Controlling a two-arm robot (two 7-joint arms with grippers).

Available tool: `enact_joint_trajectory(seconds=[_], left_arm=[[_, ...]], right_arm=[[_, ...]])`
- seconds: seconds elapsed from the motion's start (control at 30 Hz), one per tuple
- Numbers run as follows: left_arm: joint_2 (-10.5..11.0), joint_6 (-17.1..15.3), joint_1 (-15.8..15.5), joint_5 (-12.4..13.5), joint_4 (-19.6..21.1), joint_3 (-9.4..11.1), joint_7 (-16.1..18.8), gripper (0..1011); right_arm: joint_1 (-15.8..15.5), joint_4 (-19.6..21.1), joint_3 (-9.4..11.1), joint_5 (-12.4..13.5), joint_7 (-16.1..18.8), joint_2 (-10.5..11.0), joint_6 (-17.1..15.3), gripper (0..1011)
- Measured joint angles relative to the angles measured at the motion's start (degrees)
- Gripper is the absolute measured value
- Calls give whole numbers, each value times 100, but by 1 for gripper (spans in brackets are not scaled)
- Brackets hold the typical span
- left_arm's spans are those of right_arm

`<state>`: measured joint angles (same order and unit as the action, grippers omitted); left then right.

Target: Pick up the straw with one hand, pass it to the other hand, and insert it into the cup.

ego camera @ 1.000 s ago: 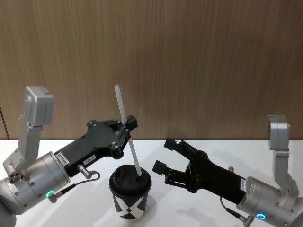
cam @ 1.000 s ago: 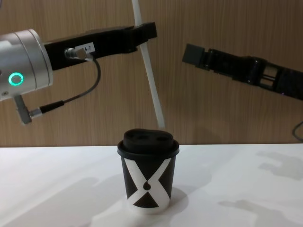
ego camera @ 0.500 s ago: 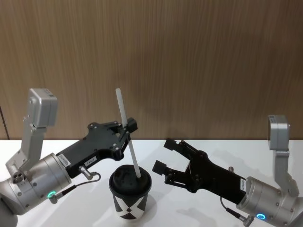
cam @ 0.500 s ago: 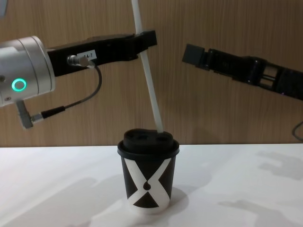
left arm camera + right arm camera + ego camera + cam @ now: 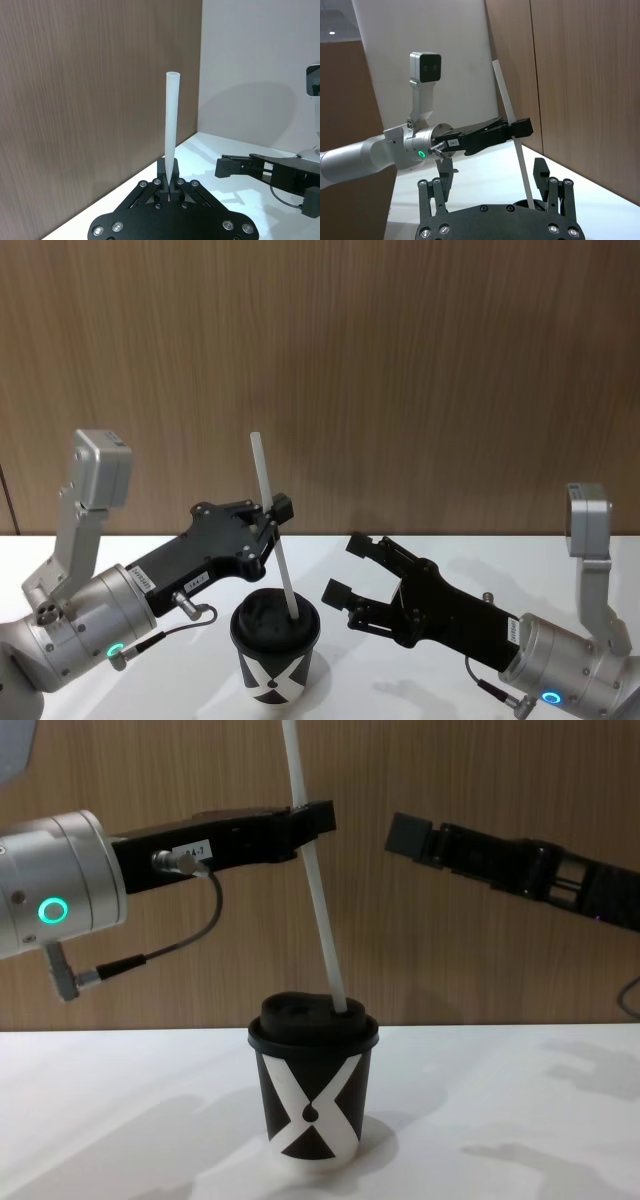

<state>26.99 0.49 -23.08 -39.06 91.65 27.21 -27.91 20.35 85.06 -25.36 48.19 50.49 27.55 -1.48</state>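
The white straw (image 5: 272, 525) stands tilted, and its lower end meets the hole in the domed lid of the black cup (image 5: 275, 655) with the white X. My left gripper (image 5: 272, 518) is shut on the straw about halfway up, above and behind the cup. From the chest, the straw (image 5: 318, 890) runs down from the left gripper (image 5: 316, 820) into the lid of the cup (image 5: 312, 1092). My right gripper (image 5: 346, 568) hangs open to the right of the cup, holding nothing. The left wrist view has the straw (image 5: 171, 125) rising from the shut fingers (image 5: 161, 182).
The cup stands on a white table (image 5: 420, 550) in front of a brown wood-panel wall (image 5: 400, 370). In the chest view the right gripper (image 5: 410, 834) reaches in high on the right, level with the left one.
My left gripper has come down with the straw, and the straw's lower end has gone from just above the lid to the lid's hole. The right arm has not moved.
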Motion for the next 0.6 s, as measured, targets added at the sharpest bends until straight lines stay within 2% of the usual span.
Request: enact_joint_trajectory(seconds=[0.6], left_arm=[[-124, -66, -78, 104, -193, 20, -111, 7]], right_arm=[[0, 0, 0, 0, 0, 0, 0, 1001]])
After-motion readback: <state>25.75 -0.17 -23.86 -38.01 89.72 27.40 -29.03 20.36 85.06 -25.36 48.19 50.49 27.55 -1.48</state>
